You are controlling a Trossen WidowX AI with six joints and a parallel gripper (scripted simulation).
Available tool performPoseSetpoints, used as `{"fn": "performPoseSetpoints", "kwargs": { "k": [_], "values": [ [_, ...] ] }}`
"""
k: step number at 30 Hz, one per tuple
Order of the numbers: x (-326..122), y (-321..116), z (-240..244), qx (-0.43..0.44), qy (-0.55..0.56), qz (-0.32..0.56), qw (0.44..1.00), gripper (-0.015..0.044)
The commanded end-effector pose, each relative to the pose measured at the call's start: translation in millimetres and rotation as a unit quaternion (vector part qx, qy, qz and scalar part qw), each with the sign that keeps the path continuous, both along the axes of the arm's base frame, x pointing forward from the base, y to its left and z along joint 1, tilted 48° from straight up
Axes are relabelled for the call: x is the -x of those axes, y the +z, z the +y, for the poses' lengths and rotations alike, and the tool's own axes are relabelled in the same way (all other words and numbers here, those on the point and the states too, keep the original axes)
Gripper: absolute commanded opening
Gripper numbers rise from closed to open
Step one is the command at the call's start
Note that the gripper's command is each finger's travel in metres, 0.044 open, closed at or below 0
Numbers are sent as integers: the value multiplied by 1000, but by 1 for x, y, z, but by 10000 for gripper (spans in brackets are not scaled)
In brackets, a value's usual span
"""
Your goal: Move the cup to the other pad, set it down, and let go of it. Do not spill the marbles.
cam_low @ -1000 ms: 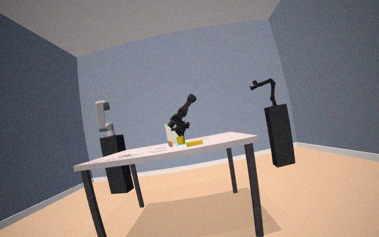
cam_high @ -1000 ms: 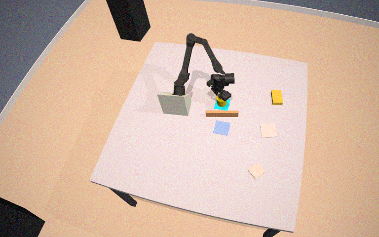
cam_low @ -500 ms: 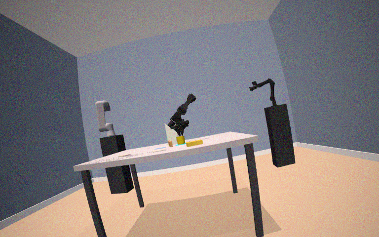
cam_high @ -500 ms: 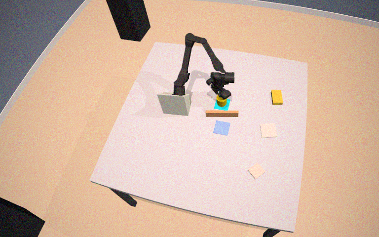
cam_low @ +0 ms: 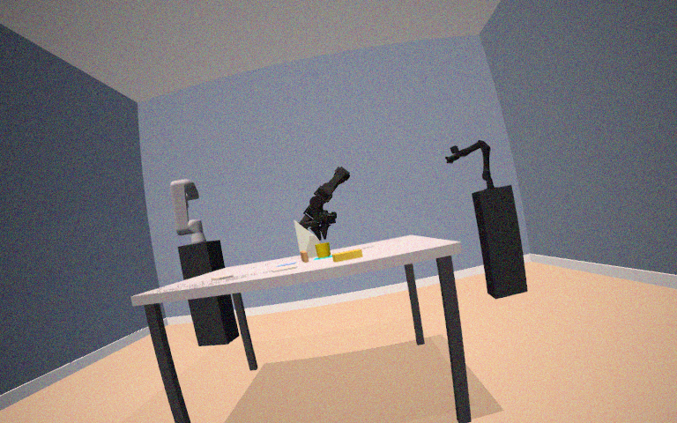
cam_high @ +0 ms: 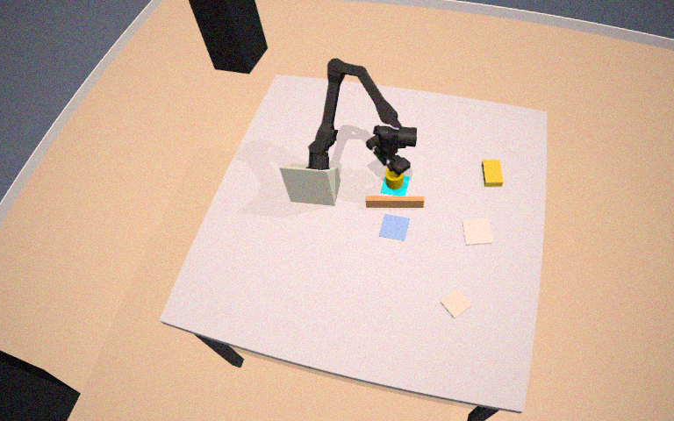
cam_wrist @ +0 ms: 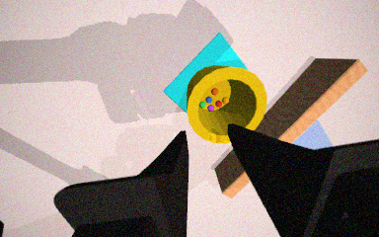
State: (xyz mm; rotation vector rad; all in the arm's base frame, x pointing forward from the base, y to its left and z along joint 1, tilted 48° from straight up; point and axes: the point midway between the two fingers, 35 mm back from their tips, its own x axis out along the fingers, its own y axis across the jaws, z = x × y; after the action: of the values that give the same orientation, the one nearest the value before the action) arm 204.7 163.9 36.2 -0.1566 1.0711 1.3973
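1. Panel, pale grey-green [cam_high: 309, 186] [cam_low: 302, 241] — at the foot of the black arm [cam_high: 332, 103] [cam_low: 333, 183], leaning.
2. Cup, yellow [cam_high: 394, 182] [cam_low: 322, 251] [cam_wrist: 262, 101] — upright on the cyan pad [cam_high: 386, 190] [cam_low: 321, 258] [cam_wrist: 202, 59], on the far side of the wooden bar from the blue pad.
3. Marbles, small, assorted colours [cam_wrist: 209, 100]; six visible inside the cup.
4. Wooden bar [cam_high: 394, 203] [cam_low: 304, 257] [cam_wrist: 296, 99]; lies between the two pads.
5. Blue pad [cam_high: 394, 227] [cam_low: 286, 264] [cam_wrist: 315, 135]; flat on the table [cam_high: 330, 281] [cam_low: 258, 283], without the cup.
6. Gripper [cam_high: 399, 166] [cam_low: 322, 239] [cam_wrist: 206, 132]; released, fingertips parted with nothing between them, just above the cup.
7. Tile, cream, set cornerwise [cam_high: 455, 303] [cam_low: 221, 278].
8. Tile, cream, squarer-set [cam_high: 477, 231] [cam_low: 283, 269].
9. Block, yellow [cam_high: 492, 172] [cam_low: 347, 256]; lying flat, well apart from the cup.
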Motion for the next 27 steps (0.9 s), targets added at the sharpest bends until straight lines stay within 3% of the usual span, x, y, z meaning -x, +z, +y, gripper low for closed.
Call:
{"fn": "performPoseSetpoints", "kwargs": {
  "k": [1, 9, 27],
  "values": [
    [0, 0, 0, 0, 0, 0, 1000, 225],
    [-1, 2, -2, 1, 0, 0, 1000, 435],
    [-12, 41, -48, -2, 1, -2, 1000, 440]
  ]
}}
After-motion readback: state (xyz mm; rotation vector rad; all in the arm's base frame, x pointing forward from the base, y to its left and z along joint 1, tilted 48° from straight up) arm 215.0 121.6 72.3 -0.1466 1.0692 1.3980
